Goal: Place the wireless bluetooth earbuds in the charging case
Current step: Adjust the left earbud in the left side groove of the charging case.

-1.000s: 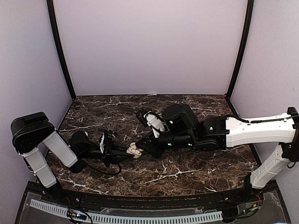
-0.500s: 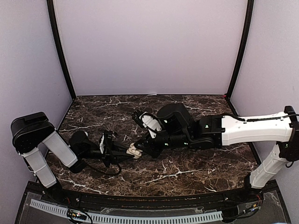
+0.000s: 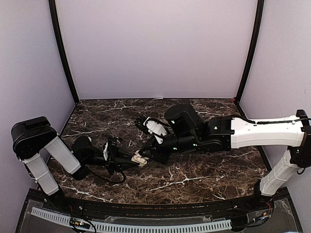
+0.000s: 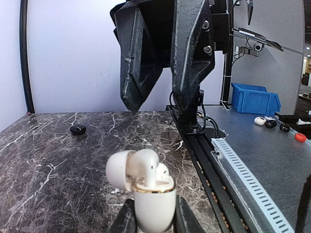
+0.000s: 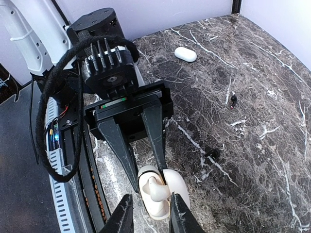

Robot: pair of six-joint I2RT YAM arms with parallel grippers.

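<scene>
The white charging case (image 4: 154,206) with a gold rim stands upright, lid (image 4: 116,170) swung open to the left. My left gripper (image 4: 151,216) is shut on the case's body. One white earbud (image 4: 146,167) stands stem-down in the case, with a second rounded earbud head (image 4: 167,175) just behind it. My right gripper (image 4: 158,104) hangs directly above with its fingers apart and nothing between them. From the right wrist, the right gripper (image 5: 149,199) straddles the earbud (image 5: 156,187) and case (image 5: 154,208). From above, both grippers meet at the case (image 3: 140,158).
A white oval object (image 5: 185,54) lies farther along the marble table (image 3: 194,179). Small black bits (image 5: 233,100) (image 5: 211,154) and a black pebble-like piece (image 4: 77,129) lie on it. The cable rail (image 4: 243,174) runs along the table's near edge.
My right arm has turned a little over the case, and its fingers have spread apart. The left gripper and the case have not moved.
</scene>
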